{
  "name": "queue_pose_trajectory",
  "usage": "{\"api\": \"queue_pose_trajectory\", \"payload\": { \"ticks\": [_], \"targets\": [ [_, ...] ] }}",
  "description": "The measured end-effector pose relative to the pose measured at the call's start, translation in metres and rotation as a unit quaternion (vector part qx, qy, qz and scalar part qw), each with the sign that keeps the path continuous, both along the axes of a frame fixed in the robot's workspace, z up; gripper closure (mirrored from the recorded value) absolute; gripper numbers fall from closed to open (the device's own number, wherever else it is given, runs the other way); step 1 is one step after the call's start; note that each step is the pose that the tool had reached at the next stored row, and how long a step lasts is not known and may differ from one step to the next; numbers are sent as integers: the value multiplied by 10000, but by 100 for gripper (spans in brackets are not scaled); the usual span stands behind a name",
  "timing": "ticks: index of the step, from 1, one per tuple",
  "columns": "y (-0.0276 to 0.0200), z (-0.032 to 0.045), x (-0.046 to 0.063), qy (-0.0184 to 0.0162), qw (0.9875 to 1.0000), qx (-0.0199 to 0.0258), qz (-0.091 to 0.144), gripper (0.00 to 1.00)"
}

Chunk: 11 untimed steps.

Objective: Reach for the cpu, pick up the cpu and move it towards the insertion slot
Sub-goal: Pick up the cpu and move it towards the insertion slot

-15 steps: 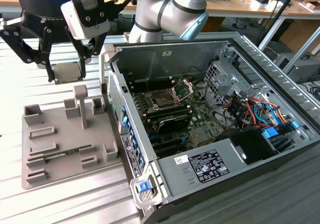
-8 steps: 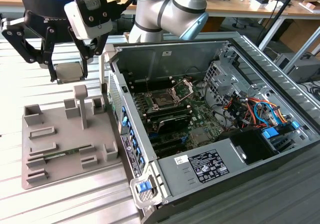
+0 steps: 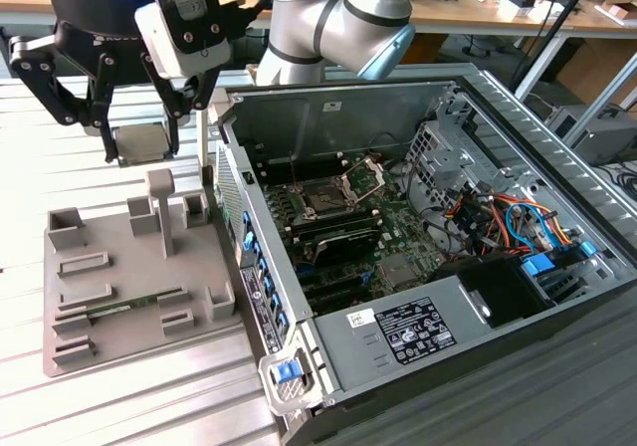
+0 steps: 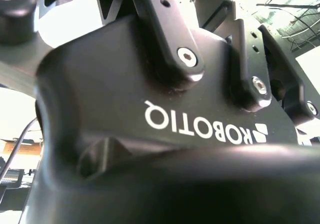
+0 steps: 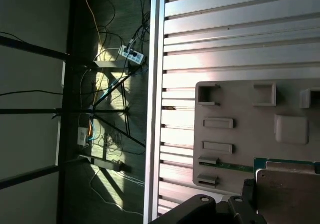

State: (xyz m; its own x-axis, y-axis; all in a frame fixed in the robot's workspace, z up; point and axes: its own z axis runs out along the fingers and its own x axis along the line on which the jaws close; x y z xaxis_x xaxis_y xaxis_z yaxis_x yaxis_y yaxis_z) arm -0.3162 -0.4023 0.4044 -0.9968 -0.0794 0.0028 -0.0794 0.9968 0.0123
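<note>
Gripper (image 3: 141,151) is clamped on the cpu (image 3: 139,141), with the chip pinched between both fingers. It hangs clear above the grey tray (image 3: 204,267), which sits directly beneath the hand. The first wrist view shows the cpu (image 5: 287,194) over the tray (image 5: 240,96). The insertion slot (image 3: 324,203) lies inside the open computer case (image 3: 398,117), well apart from the gripper, lower and toward the exterior view's right.
</note>
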Motion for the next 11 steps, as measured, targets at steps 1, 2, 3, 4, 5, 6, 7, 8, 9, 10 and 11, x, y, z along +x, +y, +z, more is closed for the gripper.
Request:
{"api": "queue_pose_trajectory", "payload": {
  "ticks": [1, 2, 3, 4, 5, 6, 7, 8, 9, 10, 11],
  "targets": [
    [0, 0, 4, 0, 10000, 0, 0, 45],
    [0, 0, 7, 0, 10000, 0, 0, 45],
    [0, 0, 11, 0, 10000, 0, 0, 45],
    [0, 0, 15, 0, 10000, 0, 0, 45],
    [0, 0, 23, 0, 10000, 0, 0, 45],
    [0, 0, 29, 0, 10000, 0, 0, 45],
    [0, 0, 33, 0, 10000, 0, 0, 45],
    [0, 0, 38, 0, 10000, 0, 0, 45],
    [0, 0, 42, 0, 10000, 0, 0, 45],
    [0, 0, 51, 0, 10000, 0, 0, 45],
    [0, 0, 55, 0, 10000, 0, 0, 45]
  ]
}}
